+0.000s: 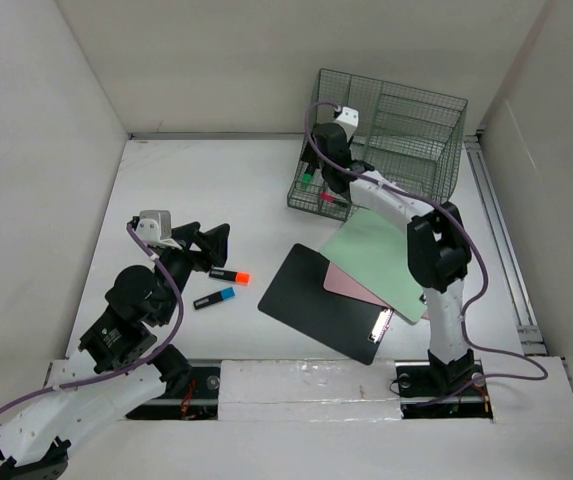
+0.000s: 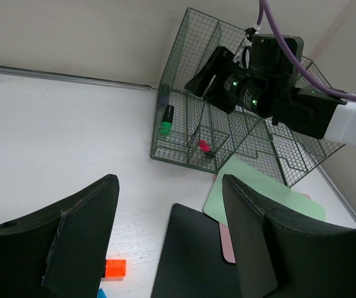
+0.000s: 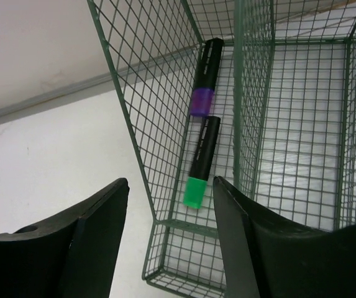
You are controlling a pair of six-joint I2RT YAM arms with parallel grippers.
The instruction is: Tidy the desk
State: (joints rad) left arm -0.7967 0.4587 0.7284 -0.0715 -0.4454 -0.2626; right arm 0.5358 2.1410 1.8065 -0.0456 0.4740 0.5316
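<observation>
**Desk.** The desk (image 1: 196, 180) is a large, flat, matte white surface, roughly square. It fills the middle of the top view and is bordered by white panel walls at the left, the far side and the right. In the left wrist view it fills the left half of the frame.

**Items on the desk.**
- A dark green wire rack (image 1: 416, 130) stands at the upper right of the top view, near the far wall.
- A green-capped marker (image 3: 201, 162) and a purple-banded marker (image 3: 204, 77) lie end to end in a narrow compartment of the rack.
- A red-capped marker (image 2: 204, 146) lies in an adjacent front compartment.
- A black clipboard (image 1: 311, 300) lies at centre-right, with a pink sheet (image 1: 351, 285) and a green sheet (image 1: 386, 255) overlapping it.
- An orange-capped marker (image 1: 229, 274) and a blue-capped marker (image 1: 213, 298) lie at centre-left, near each other.

**Left pincer.** The left pincer (image 1: 211, 248) is above the desk beside the orange-capped marker. Its jaws are spread wide and hold nothing.

**Right pincer.** The right pincer (image 3: 168, 242) is at the front left corner of the rack. Its jaws are wide apart and empty.
</observation>
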